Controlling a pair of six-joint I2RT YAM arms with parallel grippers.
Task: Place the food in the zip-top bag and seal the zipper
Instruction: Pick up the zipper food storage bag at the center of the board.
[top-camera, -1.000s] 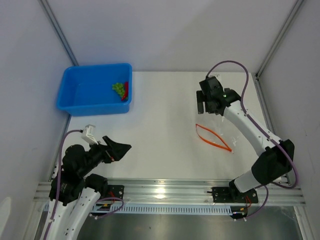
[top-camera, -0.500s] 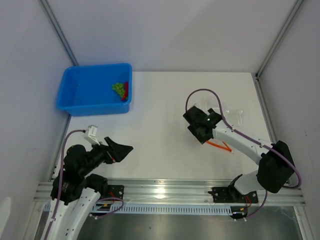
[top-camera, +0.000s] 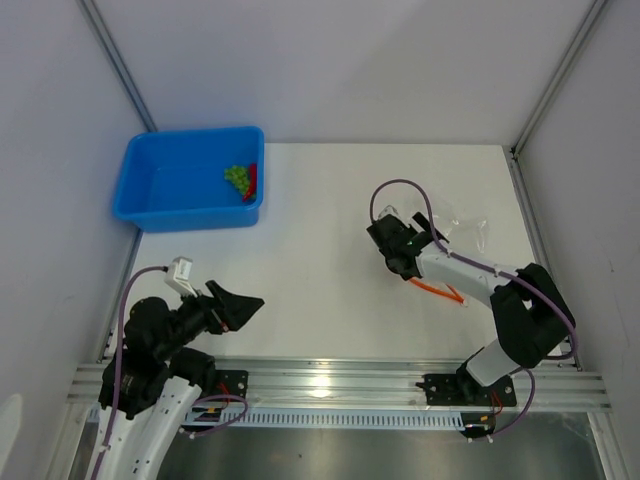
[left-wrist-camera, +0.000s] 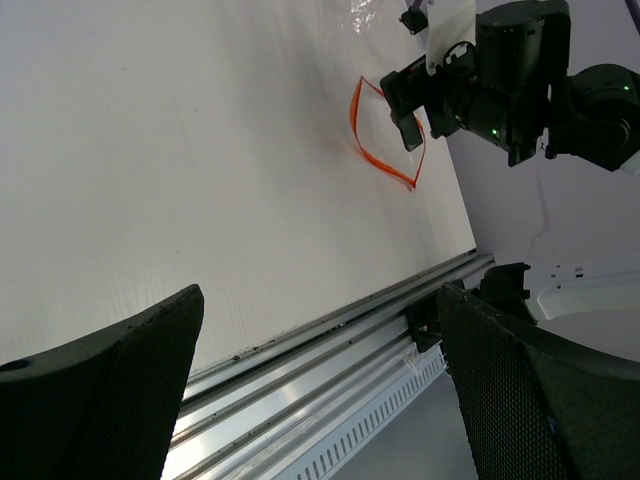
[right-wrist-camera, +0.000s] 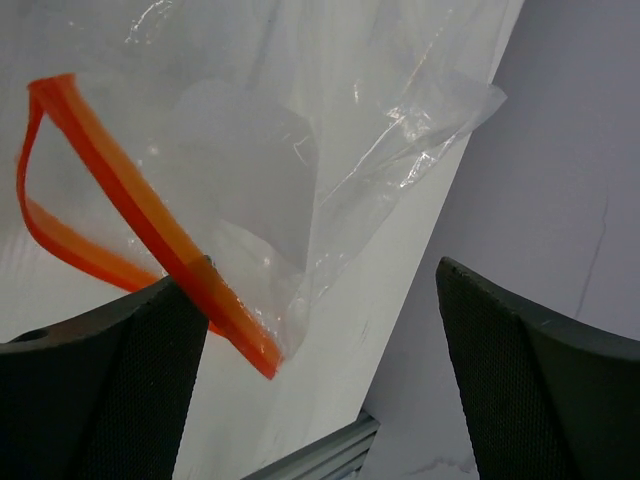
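The clear zip-top bag lies crumpled on the right of the table, its orange zipper at the near side and standing open in a loop. My right gripper hangs low at the left end of the bag's mouth, open. In the right wrist view the zipper runs down to just inside the left finger, and nothing is gripped. The food, green grapes and a red piece, sits in the blue tub. My left gripper is open and empty at the near left.
The blue tub stands at the far left corner. A metal rail runs along the near table edge. Grey walls close in on both sides, the right one near the bag. The left wrist view shows the zipper loop beside the right gripper.
The right arm dropped low from above the bag to the left end of its mouth, then edged slightly. The bag's plastic shifted. The left arm barely moved.
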